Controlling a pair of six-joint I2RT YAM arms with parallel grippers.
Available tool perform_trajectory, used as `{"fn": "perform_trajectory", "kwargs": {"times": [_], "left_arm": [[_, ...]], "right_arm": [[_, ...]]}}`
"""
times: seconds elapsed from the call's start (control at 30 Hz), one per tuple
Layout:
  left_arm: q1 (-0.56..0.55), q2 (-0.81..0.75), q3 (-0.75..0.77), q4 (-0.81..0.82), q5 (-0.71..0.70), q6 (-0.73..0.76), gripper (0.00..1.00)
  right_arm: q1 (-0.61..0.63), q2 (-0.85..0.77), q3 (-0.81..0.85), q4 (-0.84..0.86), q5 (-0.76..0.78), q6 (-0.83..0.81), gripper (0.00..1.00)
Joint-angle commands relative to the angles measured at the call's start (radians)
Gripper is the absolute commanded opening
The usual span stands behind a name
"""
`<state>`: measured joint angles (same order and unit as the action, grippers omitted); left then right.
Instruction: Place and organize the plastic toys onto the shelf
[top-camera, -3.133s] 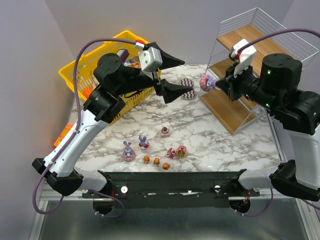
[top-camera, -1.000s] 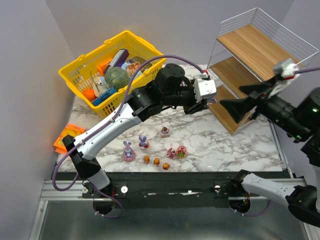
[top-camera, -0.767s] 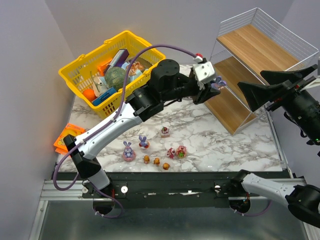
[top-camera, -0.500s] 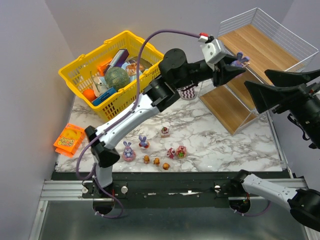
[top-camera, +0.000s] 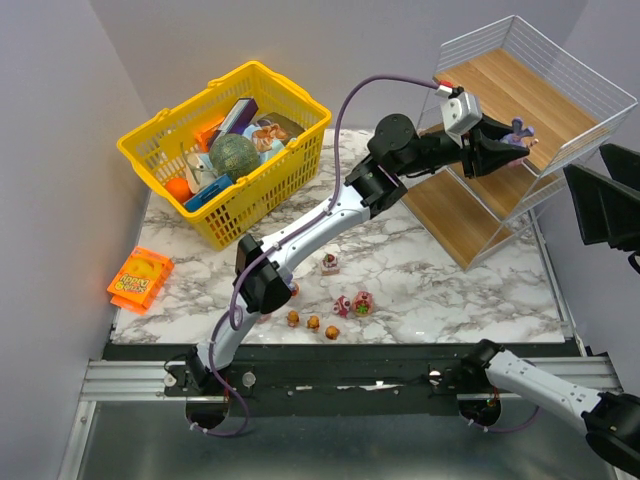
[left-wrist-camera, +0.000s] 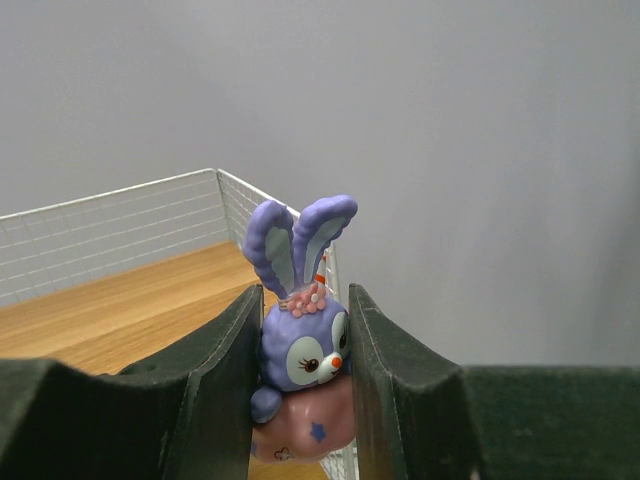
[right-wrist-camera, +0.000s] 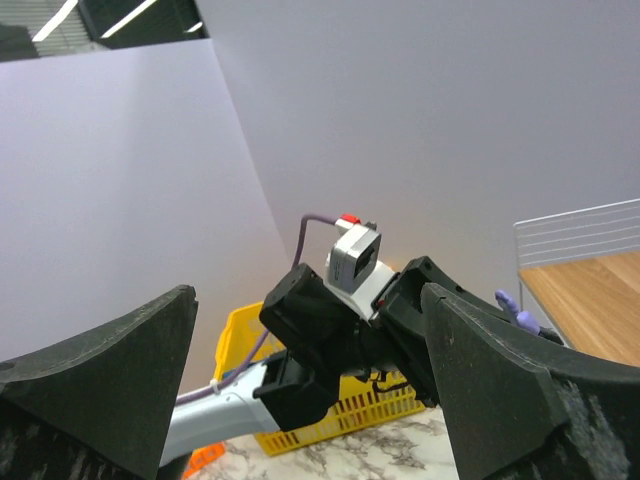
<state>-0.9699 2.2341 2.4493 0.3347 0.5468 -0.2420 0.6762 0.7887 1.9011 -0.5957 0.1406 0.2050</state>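
My left gripper (top-camera: 508, 143) is shut on a purple bunny with a pink base (top-camera: 519, 129), held upright over the top board of the shelf (top-camera: 505, 82), near its front right corner. In the left wrist view the bunny (left-wrist-camera: 300, 355) sits squeezed between both black fingers (left-wrist-camera: 225, 380), above the wooden board (left-wrist-camera: 120, 315) and its wire rail. My right gripper (top-camera: 603, 190) stands open and empty at the right edge, off the shelf. Other plastic toys lie on the marble: a pink and white one (top-camera: 330, 263), two pink and red ones (top-camera: 353, 303), and three orange bears (top-camera: 313, 323).
A yellow basket (top-camera: 225, 135) full of items stands at the back left. A flat orange packet (top-camera: 138, 280) lies on the marble at its left edge. The left arm stretches diagonally across the table. In the right wrist view the left wrist (right-wrist-camera: 340, 330) fills the space between my open fingers (right-wrist-camera: 110, 385).
The left arm has taken the bunny and carried it to the right, over the top board. The right gripper has pulled back toward the right edge.
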Motion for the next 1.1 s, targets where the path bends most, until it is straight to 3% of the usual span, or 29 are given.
{"fn": "perform_trajectory", "kwargs": {"times": [0.0,0.17,0.3,0.47,0.7,0.83,1.07], "left_arm": [[0.0,0.021,0.062,0.099,0.027,0.01,0.0],[0.0,0.051,0.065,0.122,0.01,0.041,0.0],[0.003,0.052,0.048,0.116,0.013,0.064,0.0],[0.007,0.026,0.017,0.115,0.021,0.063,0.0],[0.014,-0.031,-0.059,0.07,0.022,0.099,0.0],[0.028,-0.076,-0.114,0.047,0.021,0.102,0.0],[0.049,-0.148,-0.167,0.001,0.015,0.13,0.0]], "right_arm": [[0.005,0.041,0.045,-0.064,0.181,-0.045,0.93],[0.005,0.231,0.277,-0.225,0.35,-0.172,0.77],[0.005,0.374,0.42,-0.268,0.459,-0.279,0.75],[0.002,0.512,0.553,-0.358,0.473,-0.312,0.76],[-0.167,0.612,0.607,-0.424,0.162,-0.224,0.8],[-0.282,0.655,0.644,-0.415,0.064,-0.208,0.79],[-0.538,0.581,0.484,-0.434,-0.294,-0.115,0.64]]}}
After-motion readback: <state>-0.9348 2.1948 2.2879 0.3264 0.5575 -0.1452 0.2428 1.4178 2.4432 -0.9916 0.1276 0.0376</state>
